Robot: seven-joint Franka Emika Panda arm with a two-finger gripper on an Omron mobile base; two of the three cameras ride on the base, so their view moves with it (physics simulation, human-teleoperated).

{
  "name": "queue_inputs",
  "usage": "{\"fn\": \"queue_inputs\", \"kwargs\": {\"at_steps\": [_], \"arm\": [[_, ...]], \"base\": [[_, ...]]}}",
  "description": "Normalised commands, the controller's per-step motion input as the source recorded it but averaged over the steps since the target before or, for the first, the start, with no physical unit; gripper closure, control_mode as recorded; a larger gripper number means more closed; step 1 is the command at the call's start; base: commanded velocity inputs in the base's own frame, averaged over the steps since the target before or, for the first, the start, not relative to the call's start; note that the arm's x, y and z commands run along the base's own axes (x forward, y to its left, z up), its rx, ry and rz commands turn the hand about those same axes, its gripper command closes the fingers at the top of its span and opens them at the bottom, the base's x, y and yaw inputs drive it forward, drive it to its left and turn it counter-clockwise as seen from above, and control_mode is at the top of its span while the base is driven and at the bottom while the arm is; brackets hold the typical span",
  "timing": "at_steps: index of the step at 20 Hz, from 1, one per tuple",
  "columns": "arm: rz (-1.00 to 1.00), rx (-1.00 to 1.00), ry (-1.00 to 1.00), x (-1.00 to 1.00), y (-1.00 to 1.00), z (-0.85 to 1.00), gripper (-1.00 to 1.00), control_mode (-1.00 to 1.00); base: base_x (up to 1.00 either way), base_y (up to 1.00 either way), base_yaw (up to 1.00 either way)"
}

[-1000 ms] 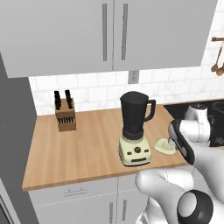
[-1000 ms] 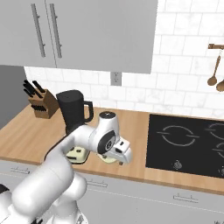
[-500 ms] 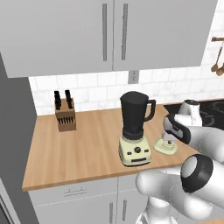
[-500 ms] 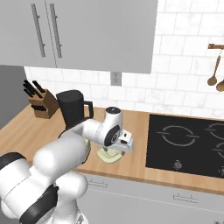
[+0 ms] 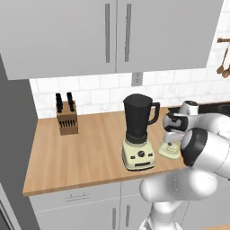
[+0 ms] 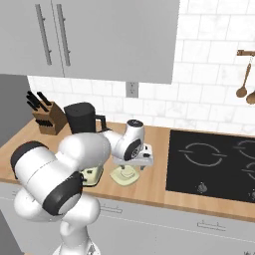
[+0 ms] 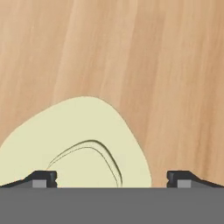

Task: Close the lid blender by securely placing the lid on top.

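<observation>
Now the arm bends low, wide-open gripper [image 7: 112, 178] pointing down just above the lid [image 5: 170, 151], right of the blender [image 5: 139, 131].

No lettering, brand, number or sign can be read on anything here — the blender [image 5: 138, 134] base carries a black knob and small buttons at 6 o'clock below the jar, all unmarked, and the cabinet doors [image 5: 112, 36] and wall tiles [image 6: 209, 107] are blank.
</observation>
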Motion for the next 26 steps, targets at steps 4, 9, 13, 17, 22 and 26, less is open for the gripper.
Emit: {"fn": "queue_inputs", "kwargs": {"at_steps": [4,9,13,17,22,26], "arm": [[0.18,0.0,0.0,0.14,0.0,-0.31,-1.0,-1.0],[0.13,0.11,0.0,-0.15,0.0,-0.17,-1.0,-1.0],[0.04,0.16,0.0,-0.3,0.0,0.0,-1.0,-1.0],[0.02,0.15,-0.01,-0.24,0.0,0.0,-1.0,-1.0],[0.01,0.07,-0.03,-0.14,0.11,0.0,-1.0,-1.0],[0.0,0.0,0.0,0.02,0.3,-0.13,-1.0,-1.0]], "base": [[0.0,0.0,0.0],[0.0,0.0,0.0],[0.0,0.0,0.0],[0.0,0.0,0.0],[0.0,0.0,0.0],[0.0,0.0,0.0]]}}
